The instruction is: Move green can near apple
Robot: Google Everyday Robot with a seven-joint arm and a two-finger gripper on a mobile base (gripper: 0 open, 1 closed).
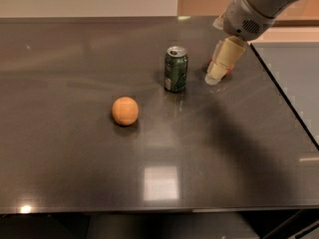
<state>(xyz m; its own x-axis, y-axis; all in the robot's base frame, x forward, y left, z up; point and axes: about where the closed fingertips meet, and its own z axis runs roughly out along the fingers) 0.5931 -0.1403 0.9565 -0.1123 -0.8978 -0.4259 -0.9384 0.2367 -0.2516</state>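
The green can [176, 68] stands upright on the dark table [75, 148], a little right of centre toward the back; it has a silver top and a white patch near its base. The red apple [229, 72] sits to its right and is almost fully hidden behind my gripper; only a sliver of red shows. My gripper [217, 75] hangs from the arm at the upper right, its cream-coloured fingers pointing down over the apple, a short gap right of the can.
A larger plain orange fruit [124, 111] lies on the table left and in front of the can. The table's right edge [286, 101] runs diagonally past the arm, with a lighter surface beyond it.
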